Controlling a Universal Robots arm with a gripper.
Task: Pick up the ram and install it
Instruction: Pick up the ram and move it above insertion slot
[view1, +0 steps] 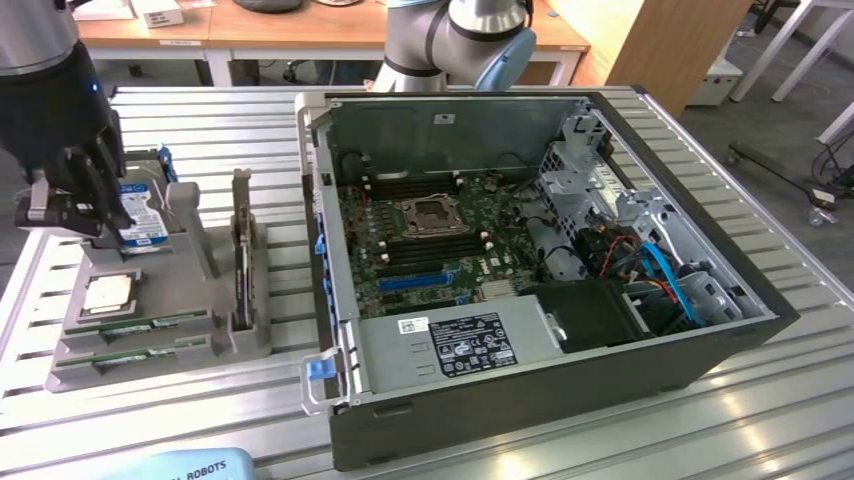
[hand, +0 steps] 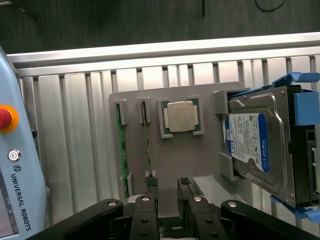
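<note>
Two green sticks stand on edge in side-by-side slots of the grey fixture (hand: 200, 155). The ram nearer the processor (hand: 146, 140) is next to the square silver processor (hand: 181, 116), and the other ram (hand: 120, 145) is one slot further out.

The gripper (hand: 167, 200) hangs above the fixture with its fingers spread apart and nothing between them. In the wrist view one black fingertip (hand: 150, 181) sits just past the end of the ram nearer the processor. We cannot tell whether it touches the stick or stands above it. In the exterior view the gripper hangs over the fixture's far end, in front of the blue-labelled hard drive (view1: 140, 215). Both sticks lie nearer the camera than the gripper.

Each stick shows mostly as a thin green edge sunk in its slot, so we cannot make out its chips or label. The gripper's black body covers part of the hard drive in the exterior view, and the picture's edge cuts off the arm above it. On the motherboard (view1: 467, 260) the long dark slots beside the socket are too small for us to read.

The fixture rests on the slatted metal table (view1: 200, 120). A tall card (view1: 242, 250) stands upright in the fixture on the exterior view's right. The open computer case (view1: 534, 400) is just beyond that card. Bare slats run along the fixture's other side. A teach pendant (hand: 20, 190) lies near the fixture's ram end, beside the other ram.
</note>
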